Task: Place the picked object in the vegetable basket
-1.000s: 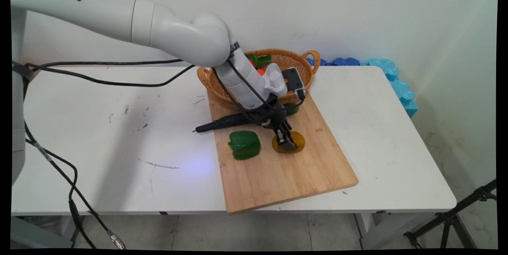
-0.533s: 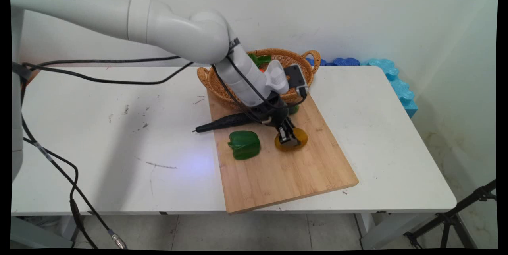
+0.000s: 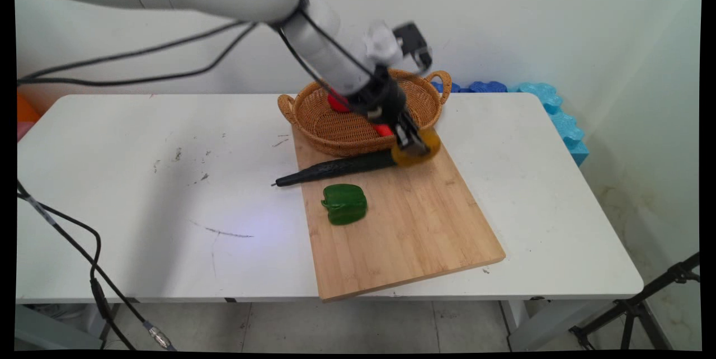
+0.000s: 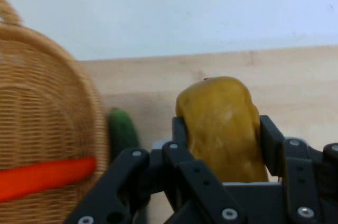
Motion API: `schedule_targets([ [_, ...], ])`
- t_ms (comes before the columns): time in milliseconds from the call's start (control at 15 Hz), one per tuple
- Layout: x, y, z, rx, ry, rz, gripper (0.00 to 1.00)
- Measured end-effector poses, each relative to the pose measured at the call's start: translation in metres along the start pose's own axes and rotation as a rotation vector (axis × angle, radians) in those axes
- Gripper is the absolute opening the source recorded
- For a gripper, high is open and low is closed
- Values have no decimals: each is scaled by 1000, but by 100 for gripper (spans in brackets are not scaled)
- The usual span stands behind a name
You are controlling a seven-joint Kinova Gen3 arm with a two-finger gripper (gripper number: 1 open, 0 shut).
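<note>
Gripping a yellow pepper (image 3: 417, 149) (image 4: 224, 126) from both sides, the fingers (image 4: 182, 134) are closed on it and carry it in the air above the far end of the wooden cutting board (image 3: 403, 236), just beside the wicker basket (image 3: 335, 121) (image 4: 47, 129). A red vegetable (image 4: 45, 176) lies in the basket. A dark cucumber (image 3: 335, 169) and a green pepper (image 3: 344, 203) rest on the board on the white bench (image 3: 168, 191).
</note>
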Motion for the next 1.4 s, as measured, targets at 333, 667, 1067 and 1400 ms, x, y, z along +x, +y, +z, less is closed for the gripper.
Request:
schedule_targets([
  [333,12,-47,-30,73,29,-50,0],
  [667,13,-98,-27,142,27,-101,0],
  [1067,3,-155,9,204,3,-141,0],
  [1400,-6,-191,43,214,-26,-149,0],
])
